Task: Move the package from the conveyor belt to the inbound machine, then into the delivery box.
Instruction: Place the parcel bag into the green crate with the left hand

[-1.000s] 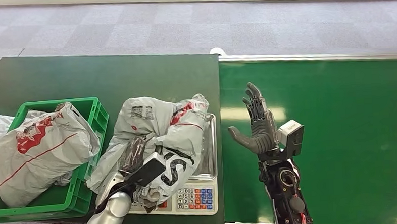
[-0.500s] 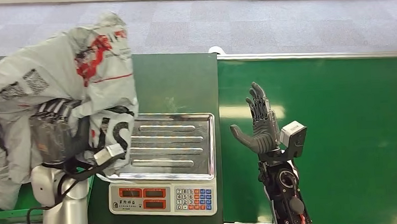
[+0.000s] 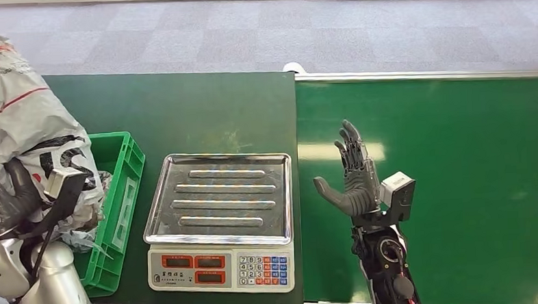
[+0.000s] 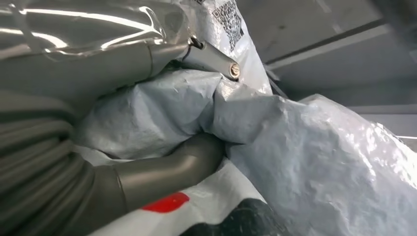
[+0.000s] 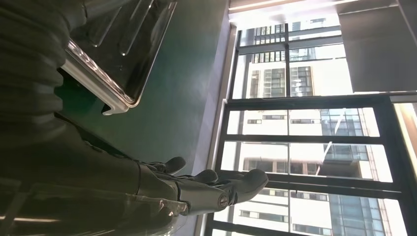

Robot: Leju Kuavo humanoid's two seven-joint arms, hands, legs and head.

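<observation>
Head view: you see the left hand (image 3: 8,201) at the picture's left edge, gripping a grey plastic mail package (image 3: 25,128) with red and black print, held up over the green plastic crate (image 3: 121,193) that stands on the dark green table (image 3: 203,110). Beside the crate, the electronic scale (image 3: 221,222) shows its bare ribbed steel pan, with red displays and a keypad along the near edge. To the right lies the brighter green conveyor belt (image 3: 458,157); above it the right hand (image 3: 353,172) stands upright, fingers spread and extended, thumb out to the side, holding nothing.

Left wrist view: your camera sits close behind the left hand (image 4: 123,118). Its thumb and a darker finger press into the crinkled grey package (image 4: 319,162), which wraps around them; a printed code patch, a red mark and black lettering show on the film.

Right wrist view: the right hand (image 5: 196,189) appears with fingers straight and slightly apart, empty. Beyond it you see a corner of the scale (image 5: 118,64) on the green surface, and tall windows (image 5: 305,123) facing buildings.
</observation>
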